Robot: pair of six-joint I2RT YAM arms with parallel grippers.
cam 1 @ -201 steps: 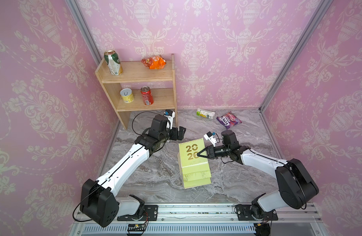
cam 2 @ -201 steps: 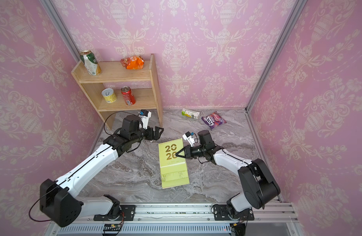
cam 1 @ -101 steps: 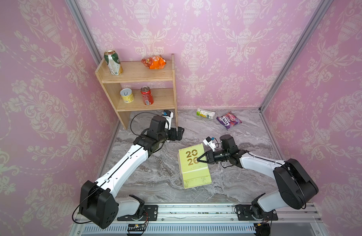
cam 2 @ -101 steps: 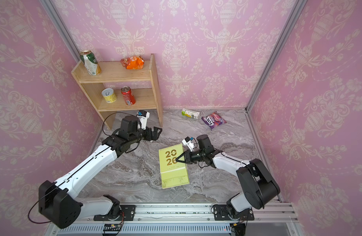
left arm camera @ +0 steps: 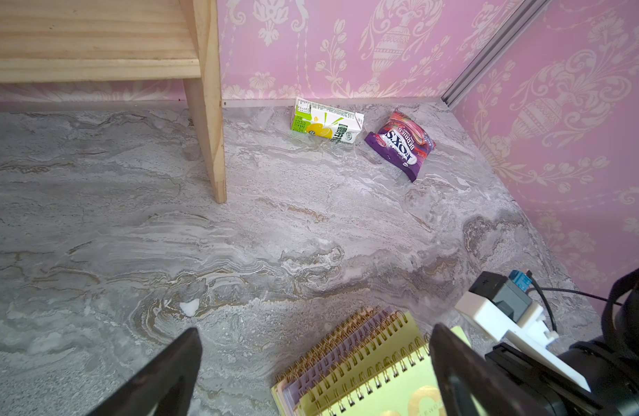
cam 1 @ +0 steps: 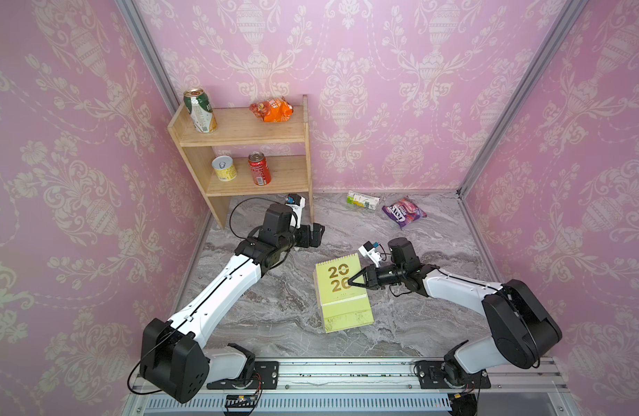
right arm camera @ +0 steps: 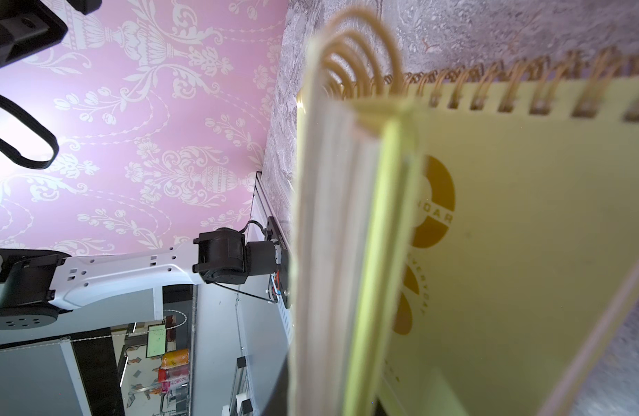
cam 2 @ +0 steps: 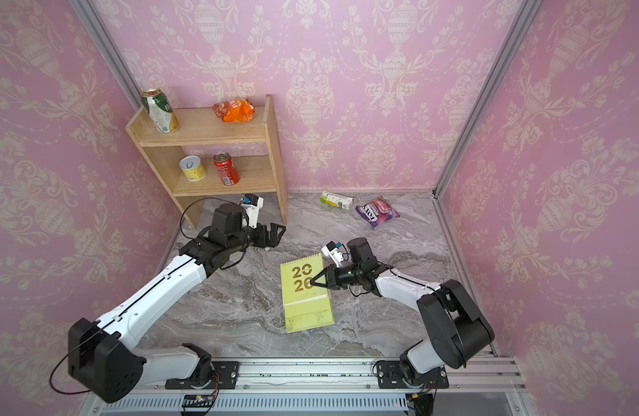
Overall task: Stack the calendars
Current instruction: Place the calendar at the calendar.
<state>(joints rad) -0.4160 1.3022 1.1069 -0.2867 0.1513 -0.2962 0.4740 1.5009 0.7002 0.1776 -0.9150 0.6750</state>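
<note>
- The right gripper is pinched on the right edge of a yellow-green calendar. Its gold "2026" faces up and its spiral lies at the far edge.
- This calendar hangs over nearly the whole stack of calendars, which lies near the middle of the marble table top.
- The stack's top cover is yellow-green too. The left wrist view shows lilac and peach edges under it.
- The step in hand looks like setting this calendar onto the stack.
- It sits slightly nearer than the stack, a little right of it and slightly turned. It should go slightly toward the far side and left and be squared up until the spirals line up.
- I cannot tell whether its free left edge already touches the stack.
- Held by one edge only, that left side may sag. Level it and lower slowly, so the edge does not shove the covers below out of line.
- The jaws should part only once the calendar lies flat, and the gripper should then draw away to the right without catching the cover.
- The left gripper is spread wide and empty, hovering far and left by the foot of the wooden shelf, apart from the stack. It could steady the stack's left side, or else keep clear.
- No loose calendar shows elsewhere. Only a green-white carton and a purple snack packet lie by the far wall, so the task seems nearly done.
</note>
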